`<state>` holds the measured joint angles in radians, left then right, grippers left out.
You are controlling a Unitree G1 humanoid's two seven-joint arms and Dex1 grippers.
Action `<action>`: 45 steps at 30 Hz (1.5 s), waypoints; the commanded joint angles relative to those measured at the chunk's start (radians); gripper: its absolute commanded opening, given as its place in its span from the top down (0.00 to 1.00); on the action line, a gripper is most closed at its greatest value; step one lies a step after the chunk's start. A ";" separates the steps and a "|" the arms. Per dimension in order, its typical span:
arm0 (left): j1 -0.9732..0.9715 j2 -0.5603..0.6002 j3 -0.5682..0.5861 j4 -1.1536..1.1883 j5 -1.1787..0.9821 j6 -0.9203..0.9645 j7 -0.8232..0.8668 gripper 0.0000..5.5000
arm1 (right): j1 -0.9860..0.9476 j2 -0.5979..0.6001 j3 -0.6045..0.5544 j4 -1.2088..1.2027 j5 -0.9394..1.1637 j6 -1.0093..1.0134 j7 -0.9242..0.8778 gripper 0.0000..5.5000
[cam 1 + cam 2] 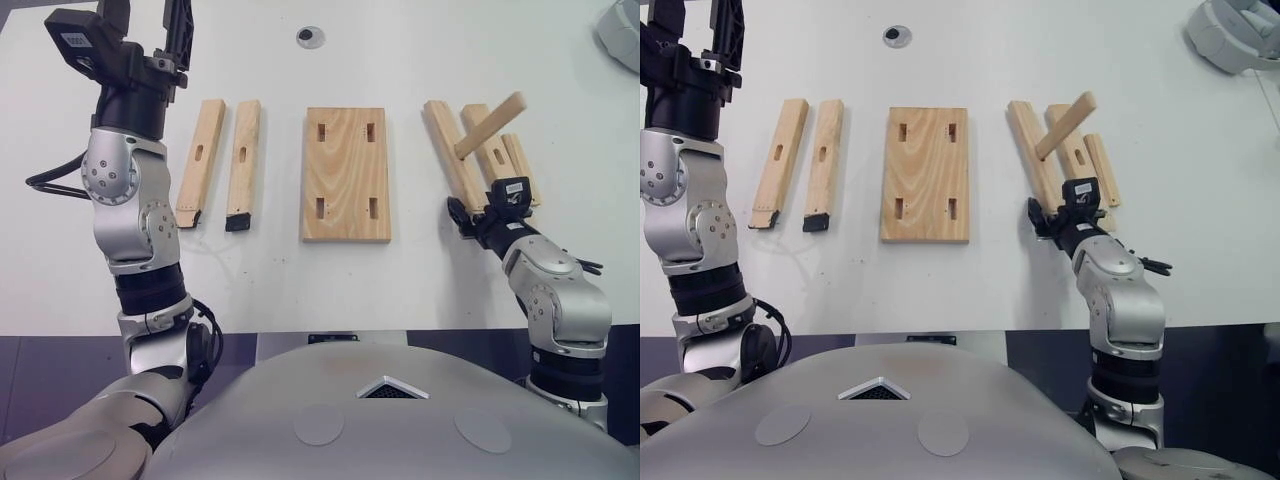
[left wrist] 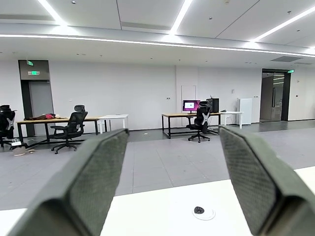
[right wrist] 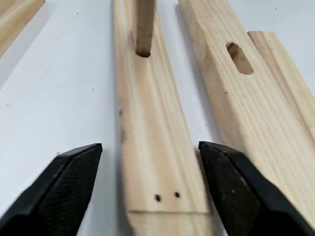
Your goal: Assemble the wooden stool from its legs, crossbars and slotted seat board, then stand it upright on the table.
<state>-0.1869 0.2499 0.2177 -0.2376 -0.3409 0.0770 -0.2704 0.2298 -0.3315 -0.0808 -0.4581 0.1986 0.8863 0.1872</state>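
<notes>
The slotted seat board [image 1: 346, 172] lies flat mid-table. Two legs [image 1: 200, 160] [image 1: 243, 158] lie side by side to its left. To its right lies a leg [image 3: 152, 123] with a crossbar [image 1: 490, 125] plugged into its slot and tilting up. Beside it are another slotted leg [image 3: 246, 98] and a thin crossbar [image 1: 520, 165]. My right gripper [image 1: 475, 210] is open, low over the near end of the leg with the crossbar, one finger on each side of it. My left gripper [image 1: 145, 15] is held high at the far left, open and empty, its fingers [image 2: 83, 191] pointing out at the room.
A round black grommet [image 1: 311, 37] sits in the table behind the seat board. A white object [image 1: 622, 30] is at the far right corner. A black cable [image 1: 50, 180] loops beside the left arm. Bare table lies in front of the parts.
</notes>
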 commanded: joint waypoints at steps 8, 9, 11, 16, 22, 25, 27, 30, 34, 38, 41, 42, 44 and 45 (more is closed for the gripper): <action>-0.006 0.001 -0.004 0.009 0.012 -0.004 0.005 0.39 | -0.040 -0.023 0.026 0.065 -0.055 -0.096 -0.009 0.62; -0.007 -0.001 -0.005 0.011 0.010 -0.002 0.005 0.39 | -0.049 -0.019 0.020 0.067 -0.052 -0.130 0.000 0.62; -0.011 -0.007 -0.011 0.028 0.011 0.001 0.006 0.39 | -0.093 -0.036 0.026 0.070 -0.049 -0.241 0.047 0.62; -0.057 -0.023 -0.023 0.082 -0.065 0.128 -0.002 0.39 | -0.243 -0.097 -0.044 0.171 0.010 -0.503 0.214 0.62; -0.259 -0.212 0.151 0.109 -0.702 0.509 0.226 0.39 | -0.533 -0.108 0.135 0.486 -0.124 -0.870 0.374 0.62; -0.270 -0.219 0.176 0.130 -0.852 0.604 0.291 0.39 | -0.554 -0.050 0.183 0.488 -0.105 -0.936 0.406 0.62; -0.252 -0.206 0.194 0.152 -0.882 0.624 0.314 0.39 | -0.541 -0.033 0.189 0.486 -0.097 -0.956 0.413 0.62; -0.233 -0.194 0.235 0.179 -0.931 0.636 0.346 0.39 | -0.517 -0.017 0.174 0.447 -0.064 -0.968 0.420 0.62; -0.231 -0.190 0.249 0.142 -1.075 0.687 0.350 0.39 | -0.521 -0.003 0.173 0.390 -0.021 -0.950 0.435 0.62; -0.249 -0.187 0.231 0.157 -1.136 0.702 0.361 0.39 | -0.530 0.014 0.190 0.346 0.002 -0.916 0.441 0.62; -0.251 -0.193 0.211 0.149 -1.164 0.704 0.369 0.39 | -0.527 0.027 0.208 0.323 0.016 -0.900 0.450 0.62; -0.250 -0.194 0.204 0.151 -1.172 0.703 0.374 0.39 | -0.523 0.033 0.216 0.315 0.023 -0.896 0.454 0.62; -0.251 -0.192 0.198 0.159 -1.184 0.701 0.380 0.39 | -0.519 0.045 0.229 0.307 0.027 -0.888 0.461 0.62; -0.253 -0.190 0.196 0.161 -1.188 0.700 0.383 0.39 | -0.517 0.049 0.237 0.303 0.030 -0.884 0.467 0.62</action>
<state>-0.4204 0.0507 0.4230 -0.0812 -1.5132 0.7752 0.0956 -0.2814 -0.2913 0.1430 -0.1334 0.2103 -0.0104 0.6450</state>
